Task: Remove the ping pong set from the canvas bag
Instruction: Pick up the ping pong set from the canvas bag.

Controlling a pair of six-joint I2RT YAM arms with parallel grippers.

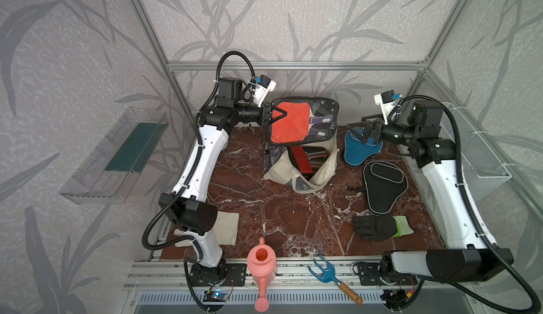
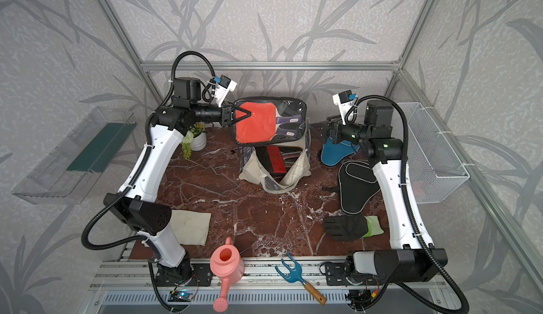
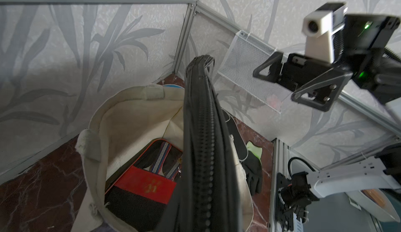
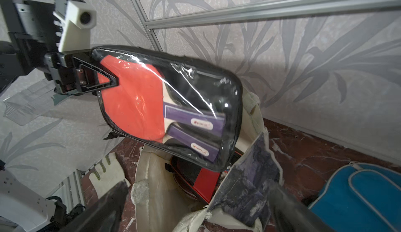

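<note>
Listing from the near edge: black paddle case is lying flat at 3 o'clock and blue paddle case at 2 o'clock, both out on the table. Canvas bag is standing open at 12 o'clock with red-striped box leaning inside, awaiting removal. Clear-fronted paddle case is hanging above the mouth, left gripper pinching its edge to lift it free. Right gripper is hovering spread over the blue case, holding nothing.

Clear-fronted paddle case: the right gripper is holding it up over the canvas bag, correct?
No. It is the left gripper that holds the clear-fronted paddle case up over the canvas bag. Both top views show this.
</note>
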